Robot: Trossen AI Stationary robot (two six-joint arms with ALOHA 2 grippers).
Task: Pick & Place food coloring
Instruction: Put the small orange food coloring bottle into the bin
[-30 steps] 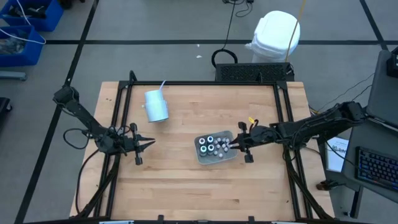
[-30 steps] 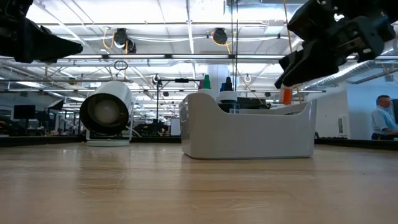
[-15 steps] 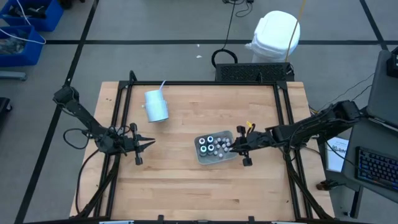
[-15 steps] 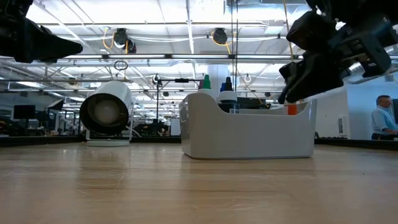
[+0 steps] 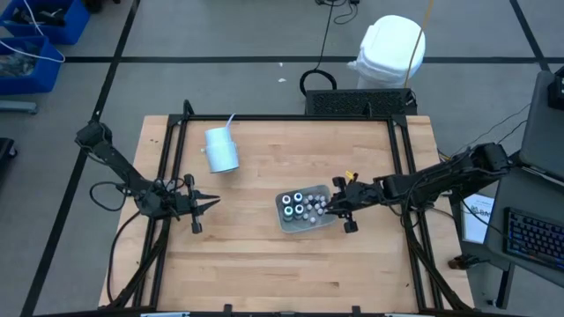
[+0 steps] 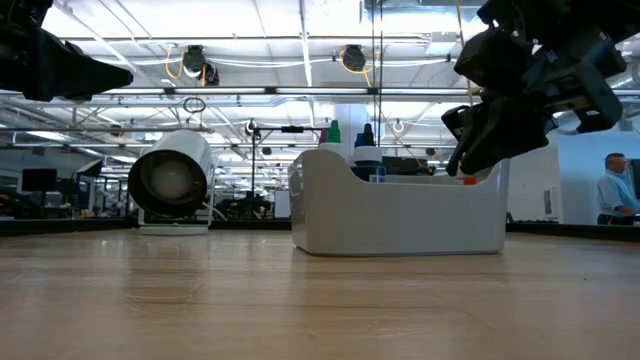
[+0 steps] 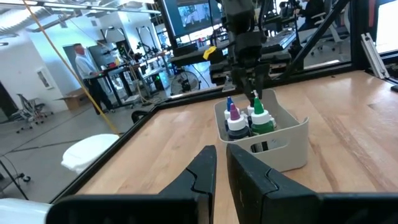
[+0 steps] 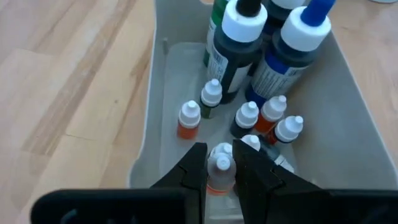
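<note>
A pale grey tray (image 5: 306, 211) at the table's middle holds the food coloring. Several tiny white-capped bottles (image 8: 189, 121) stand on its floor, and larger dark bottles (image 8: 239, 43) stand at its far end. My right gripper (image 5: 327, 208) reaches in over the tray's right end, shut on one small orange bottle (image 8: 219, 177). That bottle also shows at the tray's rim in the low view (image 6: 468, 180). My left gripper (image 5: 214, 201) waits near the table's left edge, level, slightly open and holding nothing. My right gripper pinches the small orange bottle between its two fingers, just below the white cap (image 8: 220, 163). The fingers slant down into the tray from the table's right. The bottle stands about upright among the other small ones. The fingers hide whether its base rests on the tray floor.
A white spot lamp stands on its base at the far left of the table. Black frame rails (image 5: 167, 176) run along both side edges. Bare wood lies in front of the tray. A person (image 6: 612, 195) stands in the room beyond.
My right gripper has sunk and tipped further downward toward the tray. It has carried the orange bottle from above the rim down into the tray's right end, and it has stayed shut on the bottle.
</note>
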